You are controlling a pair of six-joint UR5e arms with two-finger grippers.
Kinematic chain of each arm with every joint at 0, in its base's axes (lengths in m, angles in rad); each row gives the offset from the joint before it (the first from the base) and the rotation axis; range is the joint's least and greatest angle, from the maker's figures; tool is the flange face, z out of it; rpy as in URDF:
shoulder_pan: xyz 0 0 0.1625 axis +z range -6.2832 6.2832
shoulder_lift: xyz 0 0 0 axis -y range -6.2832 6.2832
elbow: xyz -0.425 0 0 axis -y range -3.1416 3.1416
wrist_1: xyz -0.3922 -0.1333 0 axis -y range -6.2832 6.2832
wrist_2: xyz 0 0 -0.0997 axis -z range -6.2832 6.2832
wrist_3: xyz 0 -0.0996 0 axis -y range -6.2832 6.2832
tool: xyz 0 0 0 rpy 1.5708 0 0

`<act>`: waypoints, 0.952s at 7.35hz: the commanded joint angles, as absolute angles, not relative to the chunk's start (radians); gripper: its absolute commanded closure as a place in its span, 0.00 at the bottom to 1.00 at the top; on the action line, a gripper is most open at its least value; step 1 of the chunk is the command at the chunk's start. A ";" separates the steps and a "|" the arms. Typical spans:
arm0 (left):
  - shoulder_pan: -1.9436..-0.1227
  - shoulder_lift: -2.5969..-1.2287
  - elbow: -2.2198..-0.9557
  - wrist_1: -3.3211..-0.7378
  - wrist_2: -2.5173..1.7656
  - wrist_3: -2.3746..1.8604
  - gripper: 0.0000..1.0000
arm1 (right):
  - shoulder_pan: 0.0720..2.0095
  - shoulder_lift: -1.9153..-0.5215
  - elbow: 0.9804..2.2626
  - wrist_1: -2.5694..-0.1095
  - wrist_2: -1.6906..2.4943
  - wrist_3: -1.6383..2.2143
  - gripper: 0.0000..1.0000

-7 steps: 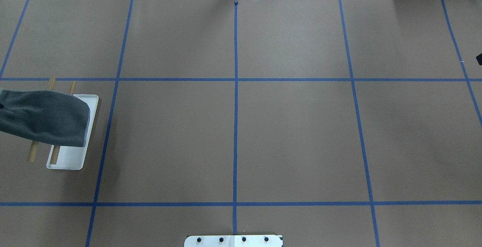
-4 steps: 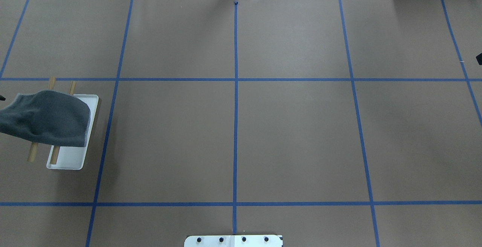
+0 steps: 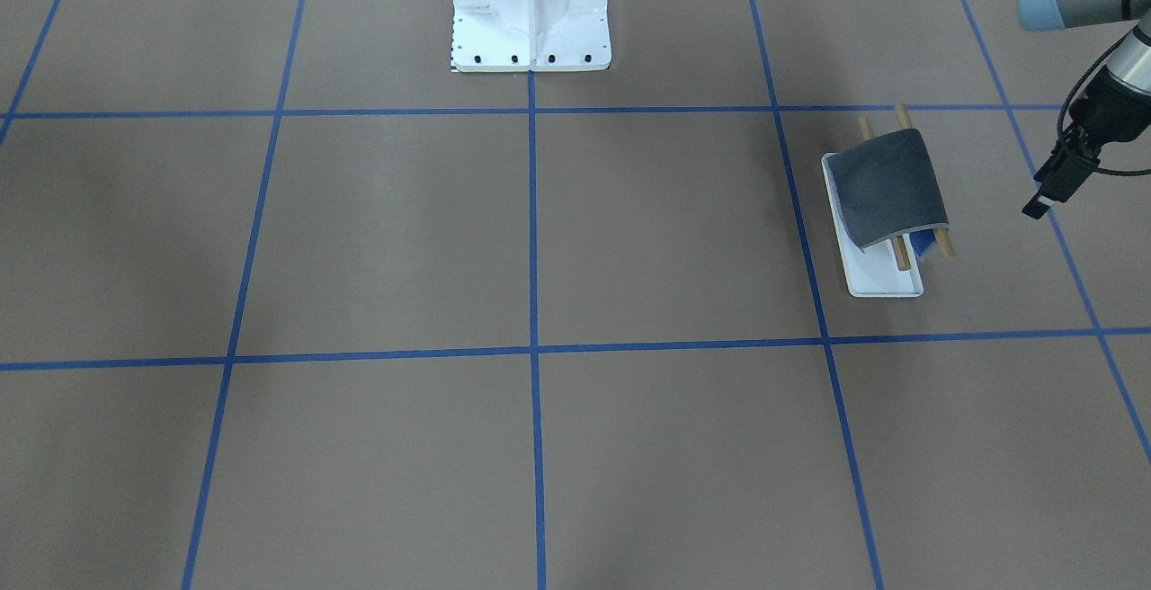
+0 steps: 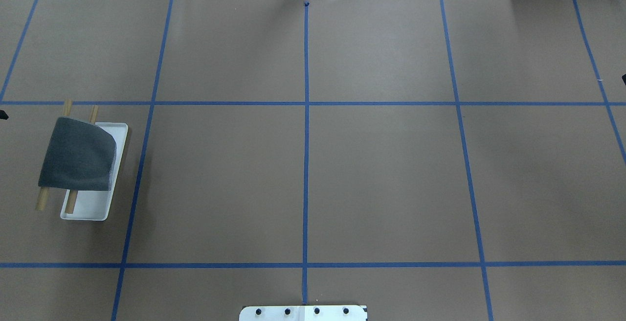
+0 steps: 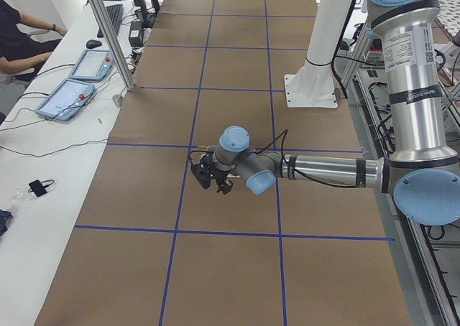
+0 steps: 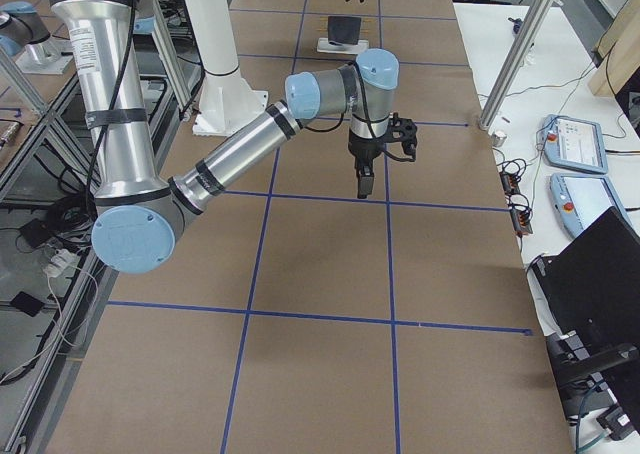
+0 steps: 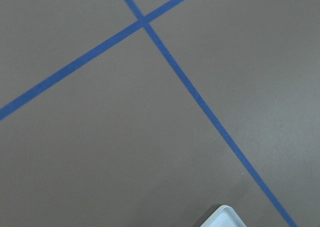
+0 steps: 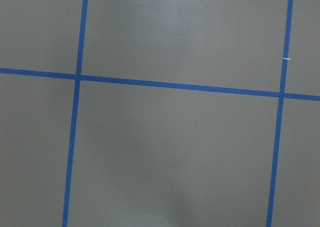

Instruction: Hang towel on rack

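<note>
Claw (image 3: 1039, 205), left, angled down, clear of towel (image 3: 886, 185).

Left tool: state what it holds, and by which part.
Nothing. The left tool hangs empty, apart from the towel, which lies draped over the rods of the rack, free of any grip.

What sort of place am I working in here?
Probably a robotics lab work cell: a paper-covered table gridded with blue tape, a bolted white robot pedestal, and teach pendants on the operators' side bench.
</note>
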State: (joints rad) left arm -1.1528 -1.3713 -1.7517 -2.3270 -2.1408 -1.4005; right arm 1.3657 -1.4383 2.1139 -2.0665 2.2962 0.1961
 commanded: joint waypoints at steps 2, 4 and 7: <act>-1.363 -1.533 -1.758 -1.882 -2.145 -0.664 0.02 | 1.399 -1.485 2.019 -2.066 2.298 0.187 0.00; -1.425 -1.523 -1.752 -1.845 -2.143 -0.255 0.02 | 1.443 -1.524 1.991 -2.051 2.304 0.120 0.00; -1.451 -1.513 -1.674 -1.856 -2.138 -0.198 0.02 | 1.517 -1.532 1.826 -1.918 2.371 0.057 0.00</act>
